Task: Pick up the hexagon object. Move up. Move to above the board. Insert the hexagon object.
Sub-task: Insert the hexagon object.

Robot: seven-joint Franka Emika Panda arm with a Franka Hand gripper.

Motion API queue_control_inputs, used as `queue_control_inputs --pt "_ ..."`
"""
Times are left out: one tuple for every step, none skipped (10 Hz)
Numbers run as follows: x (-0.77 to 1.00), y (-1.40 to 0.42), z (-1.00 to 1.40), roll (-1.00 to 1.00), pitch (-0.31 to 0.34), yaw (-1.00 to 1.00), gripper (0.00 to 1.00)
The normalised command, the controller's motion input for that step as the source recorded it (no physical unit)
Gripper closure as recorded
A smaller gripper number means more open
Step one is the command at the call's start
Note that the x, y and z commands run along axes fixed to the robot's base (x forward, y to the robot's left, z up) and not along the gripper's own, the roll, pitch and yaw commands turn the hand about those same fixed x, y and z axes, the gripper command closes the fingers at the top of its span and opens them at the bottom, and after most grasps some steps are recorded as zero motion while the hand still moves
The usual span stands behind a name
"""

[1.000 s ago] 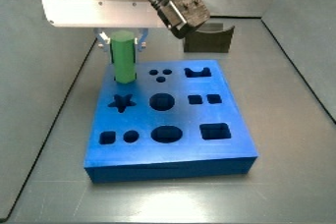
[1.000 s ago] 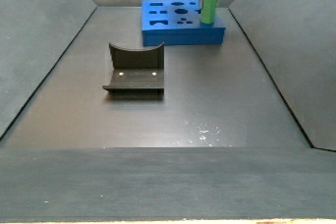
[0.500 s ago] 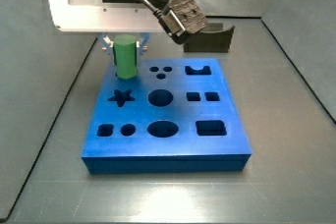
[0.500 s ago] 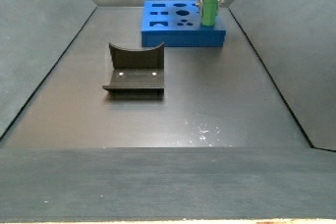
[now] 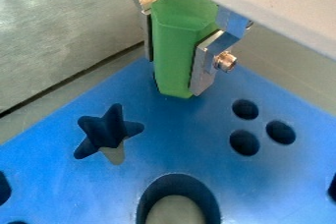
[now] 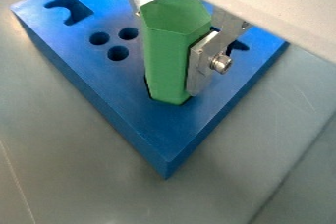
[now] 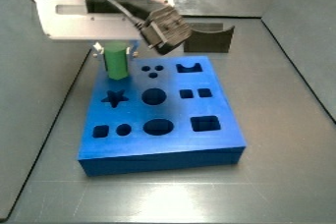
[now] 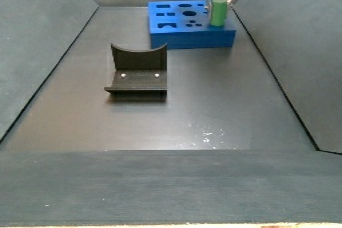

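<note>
Wrist views: my gripper (image 5: 182, 33) clamps the hexagon object (image 5: 179, 46) | peg's lower tip hidden against the board (image 5: 262, 184) | long axis upright, twelve-to-six in side view.

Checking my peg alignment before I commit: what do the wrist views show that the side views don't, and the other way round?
Only the wrist views show the silver fingers clamping the hexagon object and the star hole up close. Only the side views show the fixture and the whole board. All show the gripper holding the peg upright over the board's corner.
</note>
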Motion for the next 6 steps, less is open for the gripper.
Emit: queue_control_inputs --pt "0.0 0.0 -1.0 0.0 0.0 0.0 1.0" --pt "0.21 0.0 -1.0 0.0 0.0 -0.03 1.0" --pt "0.24 0.0 -1.0 0.0 0.0 -0.03 1.0" --pt "0.23 0.0 -1.0 -0.06 0.0 -0.03 1.0" --pt "0.16 0.0 -0.47 -0.23 -0.2 -0.07 1.0" --pt "0.0 0.0 0.0 0.01 0.0 0.0 1.0"
